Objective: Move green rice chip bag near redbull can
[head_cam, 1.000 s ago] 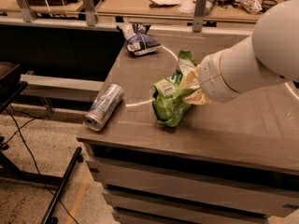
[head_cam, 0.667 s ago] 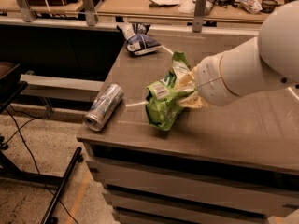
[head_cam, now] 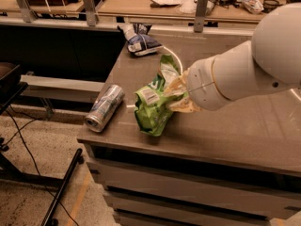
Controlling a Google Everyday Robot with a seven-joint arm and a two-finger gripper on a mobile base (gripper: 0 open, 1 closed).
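On the tabletop [head_cam: 225, 131], toward its front-left corner: claw [head_cam: 178, 95] clenched on the green rice chip bag [head_cam: 153, 105], gripping its crumpled upper right side. Whether the bag's lower end touches the surface cannot be told. The redbull can [head_cam: 104, 108] lies on its side at the left edge, near the bag but apart, shiny end frontward. A blue-and-white snack bag [head_cam: 139, 40] sits at the back, well apart.

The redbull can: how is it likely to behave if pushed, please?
Lying sideways at the table edge, the redbull can probably rolls off easily. Its smooth metal likely slips. The hand, gripping the green rice chip bag, hangs beside it.
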